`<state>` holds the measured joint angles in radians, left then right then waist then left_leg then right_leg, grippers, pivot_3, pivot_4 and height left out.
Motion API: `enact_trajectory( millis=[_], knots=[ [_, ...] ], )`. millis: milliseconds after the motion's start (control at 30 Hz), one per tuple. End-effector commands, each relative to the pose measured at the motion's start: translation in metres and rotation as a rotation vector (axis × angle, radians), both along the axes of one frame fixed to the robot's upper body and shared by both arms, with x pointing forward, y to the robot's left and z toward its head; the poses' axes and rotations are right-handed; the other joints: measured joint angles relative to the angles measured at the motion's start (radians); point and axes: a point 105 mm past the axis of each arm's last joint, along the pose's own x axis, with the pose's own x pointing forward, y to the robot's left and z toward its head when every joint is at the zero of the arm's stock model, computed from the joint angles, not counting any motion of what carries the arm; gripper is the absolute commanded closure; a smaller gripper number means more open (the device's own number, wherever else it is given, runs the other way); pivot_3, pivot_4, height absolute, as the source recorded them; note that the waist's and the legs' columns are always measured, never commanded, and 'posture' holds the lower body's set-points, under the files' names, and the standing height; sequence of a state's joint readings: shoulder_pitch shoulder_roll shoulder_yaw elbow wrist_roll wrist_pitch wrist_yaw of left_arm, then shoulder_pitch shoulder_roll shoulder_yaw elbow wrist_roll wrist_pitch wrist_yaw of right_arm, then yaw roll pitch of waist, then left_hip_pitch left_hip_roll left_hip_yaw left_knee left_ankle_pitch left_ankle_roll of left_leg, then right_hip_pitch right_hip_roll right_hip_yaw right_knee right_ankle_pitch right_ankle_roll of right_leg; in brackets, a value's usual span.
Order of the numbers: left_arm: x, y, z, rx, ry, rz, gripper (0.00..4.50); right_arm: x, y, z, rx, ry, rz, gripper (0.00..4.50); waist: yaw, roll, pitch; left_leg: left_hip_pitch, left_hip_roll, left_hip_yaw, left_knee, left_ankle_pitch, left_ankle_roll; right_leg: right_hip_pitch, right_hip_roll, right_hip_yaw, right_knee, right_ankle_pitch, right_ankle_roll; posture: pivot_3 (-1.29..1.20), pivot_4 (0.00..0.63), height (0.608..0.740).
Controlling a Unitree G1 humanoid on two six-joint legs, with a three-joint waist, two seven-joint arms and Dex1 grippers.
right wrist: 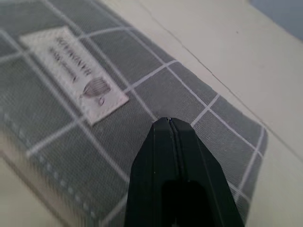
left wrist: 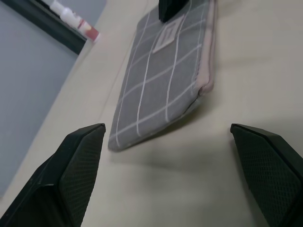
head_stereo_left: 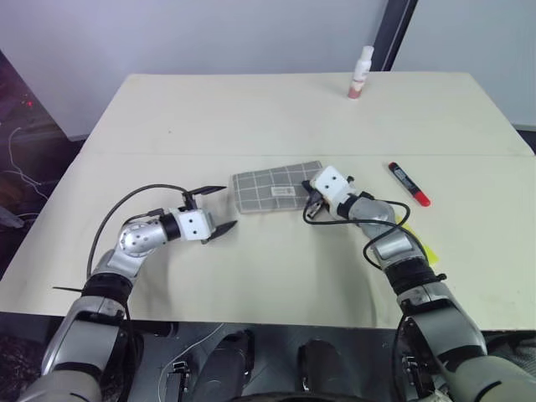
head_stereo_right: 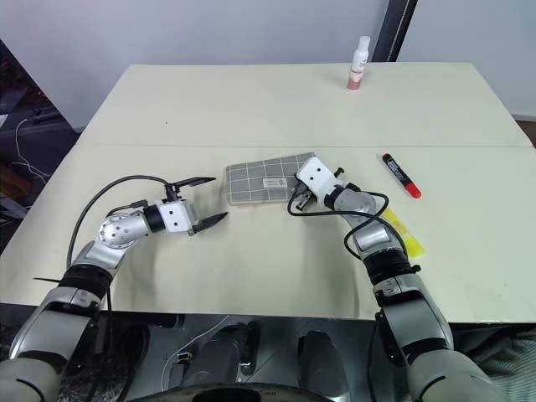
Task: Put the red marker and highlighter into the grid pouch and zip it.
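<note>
"Two grippers flank the grid pouch [head_stereo_right: 266, 179]. Which is nearer?"

"Right gripper [right wrist: 169, 124], fingers pressed together, rests over its end; left gripper [head_stereo_right: 203, 203], spread wide, faces the other end along its long axis."

"Pens?"

"Red marker [head_stereo_right: 401, 175] and highlighter [head_stereo_right: 404, 234] lie behind the right gripper. Label writing is unreadable."

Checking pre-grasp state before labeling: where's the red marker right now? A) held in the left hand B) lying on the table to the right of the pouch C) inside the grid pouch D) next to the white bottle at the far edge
B: the red marker lies bare on the table, off to the right of the grid pouch, with neither hand on it.
</note>
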<state>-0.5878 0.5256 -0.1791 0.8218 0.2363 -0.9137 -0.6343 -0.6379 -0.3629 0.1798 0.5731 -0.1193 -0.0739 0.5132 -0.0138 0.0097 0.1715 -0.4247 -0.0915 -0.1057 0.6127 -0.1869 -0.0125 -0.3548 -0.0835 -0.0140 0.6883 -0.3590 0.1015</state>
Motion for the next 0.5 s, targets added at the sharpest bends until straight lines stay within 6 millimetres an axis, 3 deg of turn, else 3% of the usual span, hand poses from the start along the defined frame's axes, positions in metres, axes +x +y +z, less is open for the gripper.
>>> enact_trajectory(
  millis=[33,267,367,500],
  knots=[
    [0.009,-0.007,0.0,0.034,-0.024,-0.002,0.0,0.0,0.004,0.009,0.019,-0.032,0.015,4.49,0.001,0.0,0.0,0.0,0.0,-0.001,0.0,0.002,0.0,-0.001,0.001,0.0,0.0,0.002,0.0,0.0,0.15,0.74],
    [0.022,-0.016,-0.001,0.008,0.007,0.032,0.0,-0.005,0.001,0.007,0.038,-0.019,0.013,4.49,-0.001,0.0,0.0,0.0,0.0,-0.002,0.0,0.007,0.002,-0.002,0.003,0.003,0.0,0.009,0.001,0.0,0.15,0.74],
    [0.018,-0.028,-0.01,-0.014,0.068,-0.012,0.78,-0.006,0.001,0.008,0.035,-0.023,0.01,4.5,0.0,0.0,0.0,0.0,0.0,-0.002,0.0,0.007,0.002,-0.003,0.003,0.003,0.0,0.009,0.001,0.0,0.15,0.74],
    [0.014,-0.037,-0.015,-0.013,0.087,-0.04,2.74,-0.009,0.002,0.008,0.035,-0.023,0.012,4.5,0.0,0.0,0.0,-0.001,-0.001,-0.002,0.0,0.007,0.002,-0.003,0.003,0.003,0.0,0.009,0.001,0.0,0.15,0.74]
  ],
)
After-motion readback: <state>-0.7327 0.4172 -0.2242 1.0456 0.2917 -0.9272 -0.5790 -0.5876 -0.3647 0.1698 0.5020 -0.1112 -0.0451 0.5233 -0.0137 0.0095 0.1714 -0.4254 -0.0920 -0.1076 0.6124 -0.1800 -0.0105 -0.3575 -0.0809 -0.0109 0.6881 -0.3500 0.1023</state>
